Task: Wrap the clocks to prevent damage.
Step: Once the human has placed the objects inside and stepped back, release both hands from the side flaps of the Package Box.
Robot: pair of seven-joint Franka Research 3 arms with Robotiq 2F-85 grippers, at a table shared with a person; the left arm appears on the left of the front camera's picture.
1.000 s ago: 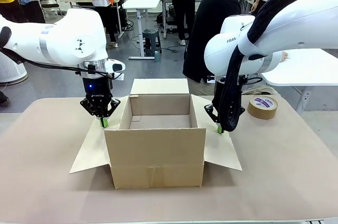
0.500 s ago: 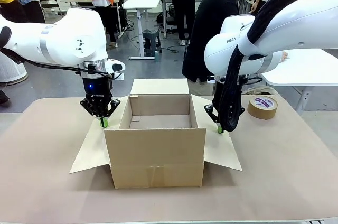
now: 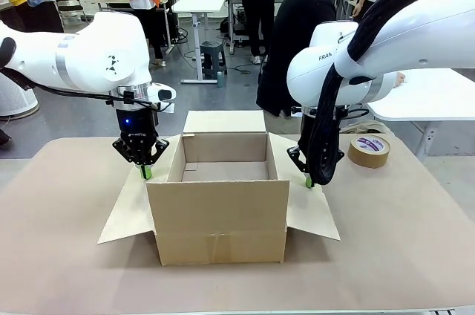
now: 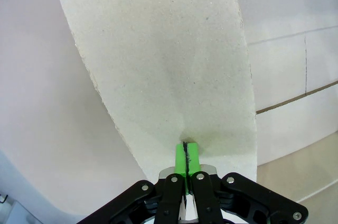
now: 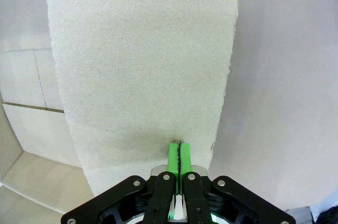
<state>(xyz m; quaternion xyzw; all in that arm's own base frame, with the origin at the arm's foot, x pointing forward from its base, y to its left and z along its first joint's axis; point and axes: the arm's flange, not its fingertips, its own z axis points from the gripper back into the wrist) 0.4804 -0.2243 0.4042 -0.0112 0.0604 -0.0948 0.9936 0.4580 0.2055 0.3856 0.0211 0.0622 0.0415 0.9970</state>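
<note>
An open cardboard box [image 3: 219, 203] stands in the middle of the table with its flaps spread outward. My left gripper [image 3: 146, 173] is shut, its green tips pointing down onto the box's left side flap [image 3: 126, 211]. In the left wrist view the pads [image 4: 185, 152] are pressed together against that flap [image 4: 169, 65]. My right gripper [image 3: 309, 181] is shut too, tips down on the right side flap [image 3: 308, 207]. The right wrist view shows its closed gripper [image 5: 178, 155] touching the flap [image 5: 142, 65].
A roll of brown tape [image 3: 369, 150] lies on the table at the far right, behind my right arm. A person in black [image 3: 297, 25] stands beyond the far edge of the table. The brown tabletop [image 3: 59, 255] spreads wide around the box.
</note>
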